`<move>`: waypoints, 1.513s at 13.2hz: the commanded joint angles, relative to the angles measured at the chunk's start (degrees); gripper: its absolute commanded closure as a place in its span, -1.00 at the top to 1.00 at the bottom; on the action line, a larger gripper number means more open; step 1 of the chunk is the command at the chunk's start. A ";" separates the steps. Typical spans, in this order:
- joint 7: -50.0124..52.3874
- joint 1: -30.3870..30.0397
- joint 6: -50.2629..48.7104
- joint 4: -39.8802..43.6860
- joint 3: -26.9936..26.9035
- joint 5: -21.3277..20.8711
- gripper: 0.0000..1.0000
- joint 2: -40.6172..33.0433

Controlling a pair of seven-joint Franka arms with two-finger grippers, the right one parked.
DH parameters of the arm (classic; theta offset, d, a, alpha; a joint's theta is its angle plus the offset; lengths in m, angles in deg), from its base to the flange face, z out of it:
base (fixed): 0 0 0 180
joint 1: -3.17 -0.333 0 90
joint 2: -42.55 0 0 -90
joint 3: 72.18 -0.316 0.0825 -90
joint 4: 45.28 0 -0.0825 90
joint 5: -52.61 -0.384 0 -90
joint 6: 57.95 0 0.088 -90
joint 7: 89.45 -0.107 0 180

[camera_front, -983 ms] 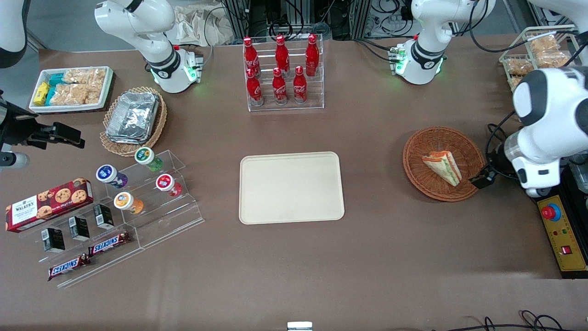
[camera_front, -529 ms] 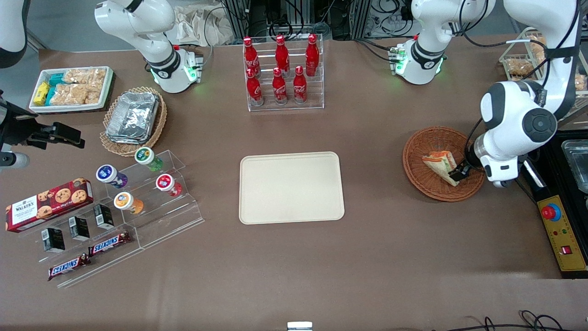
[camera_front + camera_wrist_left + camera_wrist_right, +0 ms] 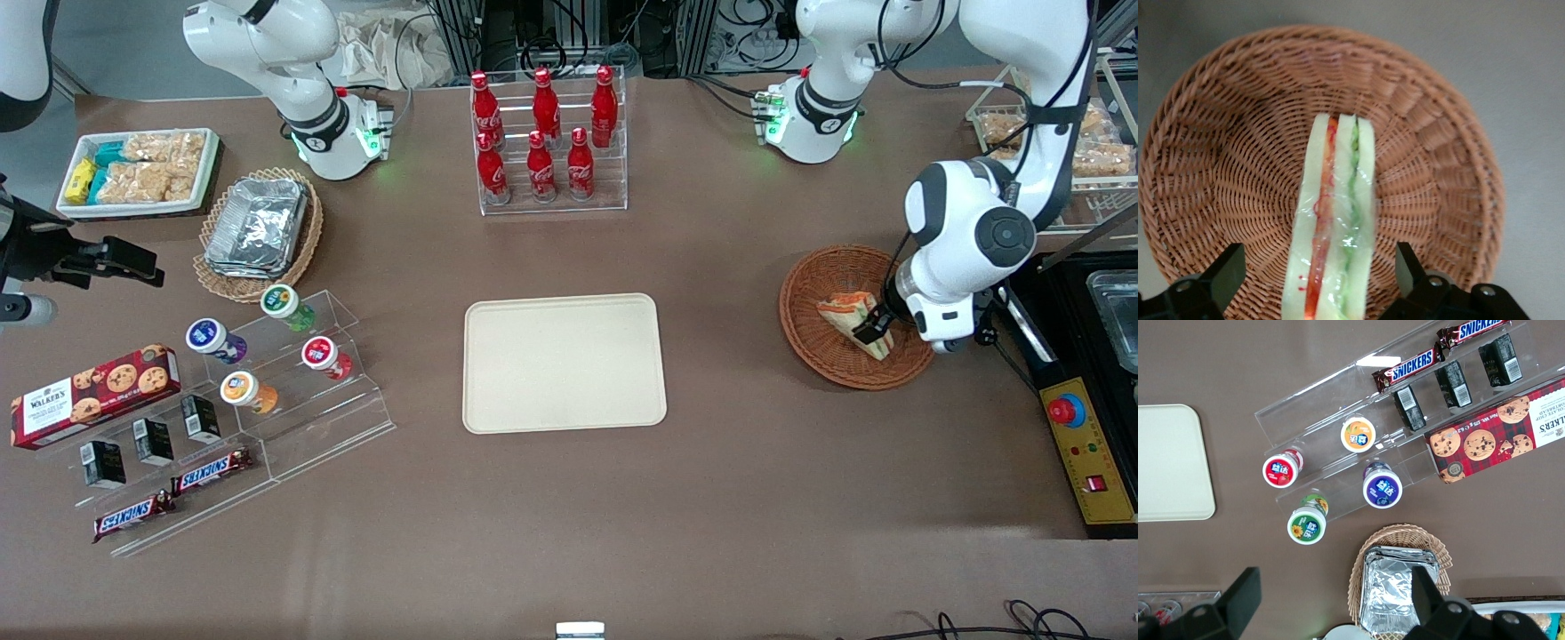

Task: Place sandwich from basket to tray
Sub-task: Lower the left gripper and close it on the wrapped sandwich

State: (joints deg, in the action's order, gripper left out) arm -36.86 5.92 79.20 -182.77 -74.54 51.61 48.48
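While it lies in the basket (image 3: 1418, 133), the sandwich (image 3: 1335, 220) shows pale bread with red and green filling under clear wrap. Spread fingers of the end effector (image 3: 1318, 280) straddle it. Well apart, the tray (image 3: 564, 363) sits on the counter (image 3: 756, 498).

Lighting even, diffuse, from overhead; the front view is bright with no hard shadows on the brown table (image 3: 765, 498). Soft faint shadow under the tray (image 3: 564, 363) edge. Glare on the foil containers (image 3: 258, 222) and the acrylic rack (image 3: 1338, 420). Left wrist view: basket (image 3: 1225, 133) weave sharp, sandwich (image 3: 1335, 220) wrap shows small glints, the gripper (image 3: 1318, 280) fingers (image 3: 1221, 277) dark and slightly soft. Weave darker inside the bowl near the sandwich.
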 commanded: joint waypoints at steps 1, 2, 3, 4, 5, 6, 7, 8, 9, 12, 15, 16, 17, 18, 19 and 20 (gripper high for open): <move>0.41 0.24 2.33 -3.48 -0.01 -1.45 1.00 -0.75; 0.41 0.15 2.51 -3.92 -0.01 -1.81 1.00 -0.40; 0.49 0.24 2.86 -4.10 -0.01 -1.81 1.00 -0.13; 0.49 0.24 3.03 -4.02 -0.01 -1.81 0.95 0.30; 0.75 0.24 3.21 -3.93 0.08 -1.72 0.34 1.00; 0.93 0.24 3.47 -3.84 0.08 -1.72 -0.82 1.45; 0.85 0.24 3.47 -3.58 0.08 -1.72 -1.00 1.71; 0.50 0.33 3.39 -3.23 0.51 -1.81 -1.00 1.71; 0.58 0.24 2.95 -2.79 2.34 -2.51 -1.00 1.28; 0.32 -0.46 -1.43 -1.56 2.45 -3.92 -1.00 0.31; -0.82 -0.64 -13.52 4.48 2.27 -5.59 -1.00 -2.85; -1.96 -0.64 -19.58 9.03 2.36 -5.59 -1.00 -2.68; -2.49 -0.64 -25.56 14.21 2.36 -5.59 -1.00 -2.51; -3.19 -0.64 -30.92 19.14 2.45 -5.50 -1.00 -2.24; -4.76 -0.38 -35.59 23.45 2.62 -5.15 -1.00 -2.15; -6.87 -0.12 -39.55 27.58 2.80 -4.37 -1.00 -2.24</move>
State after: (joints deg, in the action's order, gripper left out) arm -40.61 5.58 47.33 -163.56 -72.24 46.91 45.27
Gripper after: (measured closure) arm 0.753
